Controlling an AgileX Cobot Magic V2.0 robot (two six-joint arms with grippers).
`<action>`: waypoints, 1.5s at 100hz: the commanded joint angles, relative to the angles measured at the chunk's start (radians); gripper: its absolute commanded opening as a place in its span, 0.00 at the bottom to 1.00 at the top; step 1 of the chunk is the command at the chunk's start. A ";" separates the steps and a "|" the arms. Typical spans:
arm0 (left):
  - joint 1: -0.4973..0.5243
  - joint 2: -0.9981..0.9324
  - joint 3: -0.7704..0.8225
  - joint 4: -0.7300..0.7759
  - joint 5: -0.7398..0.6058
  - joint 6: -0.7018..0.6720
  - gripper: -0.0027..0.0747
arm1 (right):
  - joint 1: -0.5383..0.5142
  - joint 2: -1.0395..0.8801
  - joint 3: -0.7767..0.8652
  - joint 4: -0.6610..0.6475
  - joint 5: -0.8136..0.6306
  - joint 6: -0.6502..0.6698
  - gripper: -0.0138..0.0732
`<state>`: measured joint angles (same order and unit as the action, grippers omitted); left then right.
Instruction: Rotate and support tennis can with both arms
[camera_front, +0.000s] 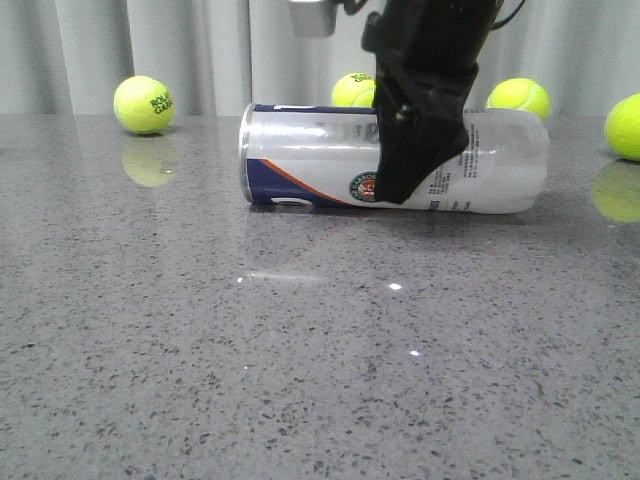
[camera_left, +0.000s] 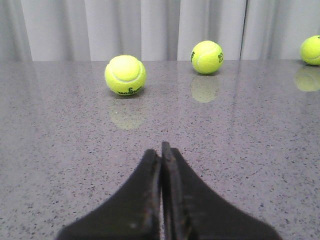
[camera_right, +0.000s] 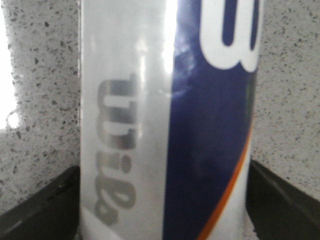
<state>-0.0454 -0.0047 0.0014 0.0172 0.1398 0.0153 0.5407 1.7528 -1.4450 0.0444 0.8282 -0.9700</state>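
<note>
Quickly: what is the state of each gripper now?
Left gripper: closed, holding nothing.
Right gripper: around the tennis can; a finger on each side.

A grey speckled table (camera_front: 300, 380) fills the front view, and its polished surface shows pale reflections. Four yellow-green tennis balls lie along the far edge of it: one ball (camera_front: 143, 104) toward the far left corner, one (camera_front: 353, 90) near the middle, one (camera_front: 518, 97) further right, and one (camera_front: 625, 127) at the right edge. Behind the table hangs a light grey curtain (camera_front: 190, 50).

Right claw (camera_front: 400, 190) points down, fingers (camera_right: 40, 210) spread wide — left claw (camera_left: 161, 150) pressed closed, low.
</note>
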 joint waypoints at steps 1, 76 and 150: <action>-0.002 -0.031 0.044 -0.002 -0.078 -0.006 0.01 | 0.002 -0.093 -0.034 -0.006 -0.006 -0.008 0.89; -0.002 -0.031 0.044 -0.002 -0.078 -0.006 0.01 | 0.002 -0.333 -0.034 0.025 0.255 0.418 0.09; -0.002 -0.031 0.044 -0.002 -0.107 -0.006 0.01 | 0.002 -0.870 0.448 0.025 -0.046 1.104 0.09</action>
<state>-0.0454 -0.0047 0.0014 0.0172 0.1378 0.0153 0.5407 1.0067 -1.0549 0.0640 0.9236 0.1339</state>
